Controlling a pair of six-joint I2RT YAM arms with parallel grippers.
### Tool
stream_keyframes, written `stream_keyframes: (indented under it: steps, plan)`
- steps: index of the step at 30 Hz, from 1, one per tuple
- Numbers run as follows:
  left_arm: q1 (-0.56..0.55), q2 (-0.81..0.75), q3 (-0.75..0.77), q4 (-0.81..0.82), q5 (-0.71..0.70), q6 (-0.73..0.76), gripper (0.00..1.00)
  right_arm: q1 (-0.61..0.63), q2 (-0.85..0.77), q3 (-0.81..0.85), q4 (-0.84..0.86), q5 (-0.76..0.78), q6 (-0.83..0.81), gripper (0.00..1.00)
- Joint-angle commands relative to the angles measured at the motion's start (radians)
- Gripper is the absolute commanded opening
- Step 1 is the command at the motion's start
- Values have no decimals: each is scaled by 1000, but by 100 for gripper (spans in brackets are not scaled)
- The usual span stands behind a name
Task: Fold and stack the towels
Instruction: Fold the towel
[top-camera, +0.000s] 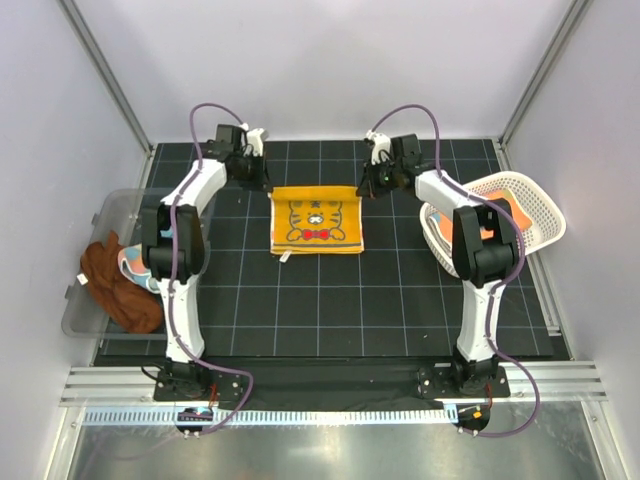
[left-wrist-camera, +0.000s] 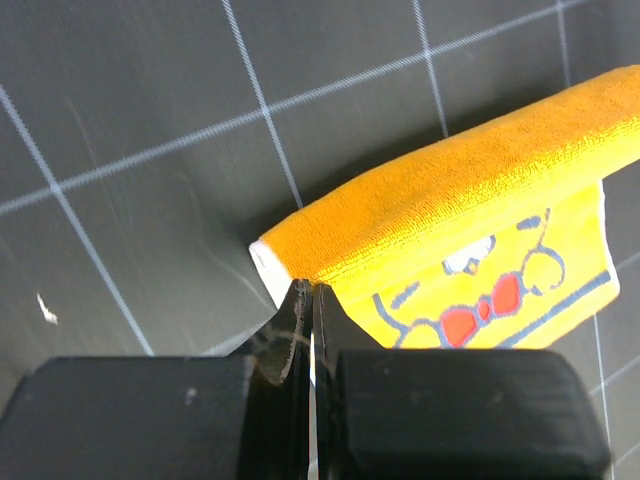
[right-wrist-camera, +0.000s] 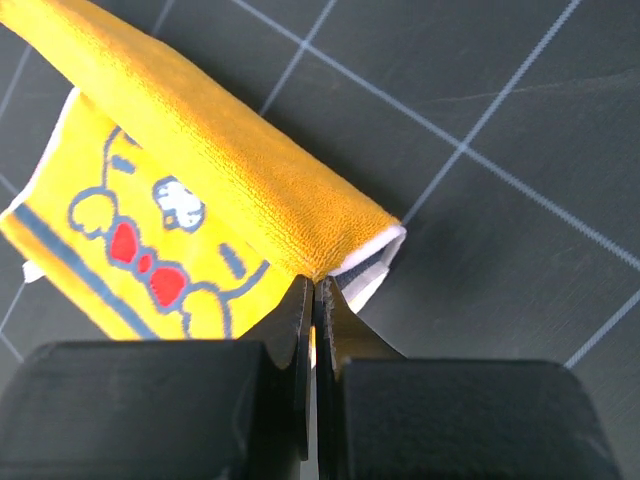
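Observation:
A yellow-orange towel (top-camera: 316, 222) with a cartoon face and a red bow lies on the black gridded mat at the middle. Its far edge is lifted and curled over toward the front. My left gripper (top-camera: 264, 184) is shut on the towel's far left corner. In the left wrist view the fingertips (left-wrist-camera: 308, 292) pinch the end of the curled edge of the towel (left-wrist-camera: 480, 165). My right gripper (top-camera: 362, 186) is shut on the far right corner. In the right wrist view that gripper (right-wrist-camera: 313, 283) nips the fold of the towel (right-wrist-camera: 225, 165), white backing showing beside it.
A clear plastic bin (top-camera: 112, 213) stands at the left edge, a rust-brown towel (top-camera: 118, 288) lying inside and a light blue one beside it. A white perforated basket (top-camera: 535, 205) at the right holds a red-orange towel (top-camera: 503, 213).

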Motion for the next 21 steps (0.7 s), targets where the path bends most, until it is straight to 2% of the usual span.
stream_keyframes:
  steps: [1,11,21]
  plan:
    - [7,-98,-75,40,0,36,0,16,-87,-83,59,-11,18,1]
    - [-5,-259,-326,83,17,35,0,52,-188,-277,97,26,39,1]
    - [-42,-360,-451,72,-11,33,0,53,-280,-395,123,55,74,1]
